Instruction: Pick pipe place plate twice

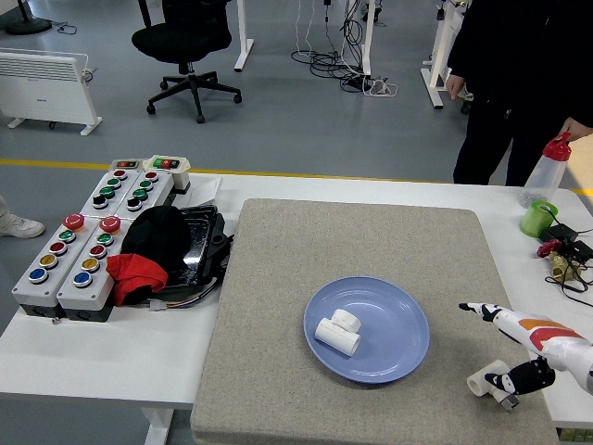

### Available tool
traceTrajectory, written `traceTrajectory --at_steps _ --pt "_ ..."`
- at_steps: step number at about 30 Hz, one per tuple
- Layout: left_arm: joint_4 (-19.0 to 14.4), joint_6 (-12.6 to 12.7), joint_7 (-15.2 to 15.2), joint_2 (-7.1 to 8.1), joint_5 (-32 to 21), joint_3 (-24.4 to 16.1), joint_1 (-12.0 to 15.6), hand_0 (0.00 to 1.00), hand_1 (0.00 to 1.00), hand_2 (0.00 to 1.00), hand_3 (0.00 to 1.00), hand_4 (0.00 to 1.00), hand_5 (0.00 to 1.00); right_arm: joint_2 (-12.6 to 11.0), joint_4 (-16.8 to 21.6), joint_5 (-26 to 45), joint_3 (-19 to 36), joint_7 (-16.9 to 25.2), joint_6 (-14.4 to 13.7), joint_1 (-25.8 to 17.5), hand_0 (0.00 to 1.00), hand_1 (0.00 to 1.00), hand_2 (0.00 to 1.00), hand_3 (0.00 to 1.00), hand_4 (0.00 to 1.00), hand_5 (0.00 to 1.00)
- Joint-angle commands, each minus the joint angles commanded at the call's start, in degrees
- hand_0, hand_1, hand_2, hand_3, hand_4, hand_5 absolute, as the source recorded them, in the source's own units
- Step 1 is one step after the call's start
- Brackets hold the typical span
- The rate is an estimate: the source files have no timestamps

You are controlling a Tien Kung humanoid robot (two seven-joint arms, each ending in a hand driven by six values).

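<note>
No brand, label or legible writing can be made out on anything in view.

Landmark: the blue plate [394, 348], which sits on the grey mat [278, 278] covering the white table [93, 352].

One white pipe fitting [337, 330] lies inside the plate, left of its centre. A second white pipe fitting [487, 381] lies on the mat to the right of the plate and nearer the table's front edge, clear of the plate rim.

The right hand [526, 349] enters from the right, beyond the plate's right rim. Its fingers [482, 309] are extended and apart, and its dark thumb covers part of the second fitting in view; contact cannot be confirmed. The hand holds nothing.

Left of the plate, off the mat: two grey button boxes [69, 260] with red, green, yellow and blue buttons, and a black tray [199, 246] carrying a black and red cloth [144, 255].

Far right of the plate: a green cup [537, 219] and a clear bottle [547, 167] with a red cap. A person in dark clothing [519, 74] stands behind the table's far right corner, a hand at the bottle's cap.
</note>
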Motion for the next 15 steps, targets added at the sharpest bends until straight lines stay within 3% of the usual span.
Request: traceTrajectory --at_steps 5,15 --pt "0.00 0.01 -0.06 0.01 -0.18 0.07 -0.01 0.731 0.776 0.741 0.701 0.455 0.998 -0.72 -0.94 -0.06 -0.91 -0.19 0.26 -0.46 0.929 0.886 0.972 0.981 0.784 0.295" --pt "-0.03 0.03 0.05 -0.11 0.06 -0.15 0.06 0.731 0.776 0.741 0.702 0.456 0.998 0.68 -4.64 -0.89 -3.51 -0.20 -0.62 0.27 0.916 0.884 0.971 0.976 0.784 0.309"
